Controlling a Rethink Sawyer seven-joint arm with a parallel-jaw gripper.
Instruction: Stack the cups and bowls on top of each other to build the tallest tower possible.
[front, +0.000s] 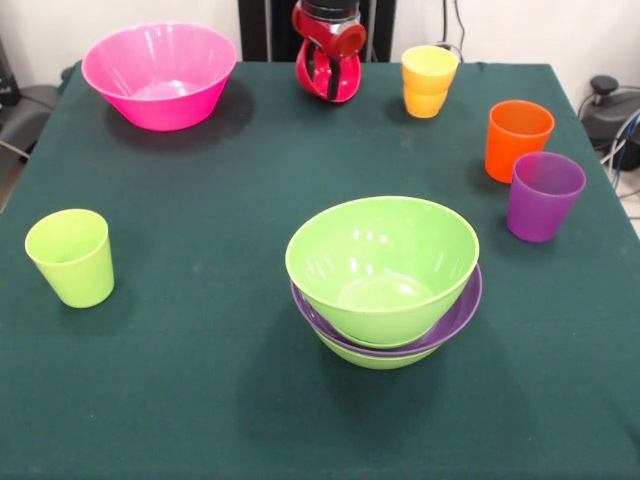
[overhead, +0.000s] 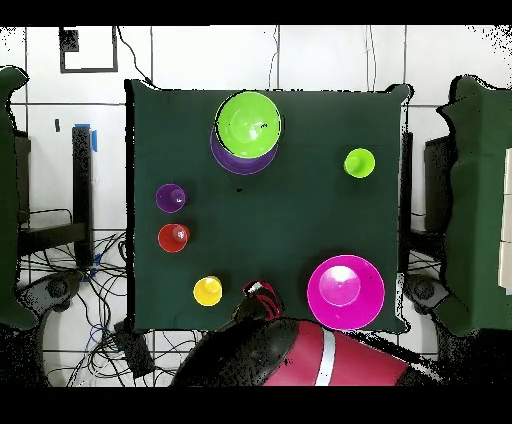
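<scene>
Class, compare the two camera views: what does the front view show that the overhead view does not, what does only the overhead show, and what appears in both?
Front only: the lowest green bowl under the purple bowl.
Overhead only: most of the robot's red and black arm and of the floor cables.
Both: the pink bowl, four cups, the stack's top green bowl, and the gripper at the table's robot-side edge.

Arm cut by top edge, claw fingers perhaps blurred.
</scene>
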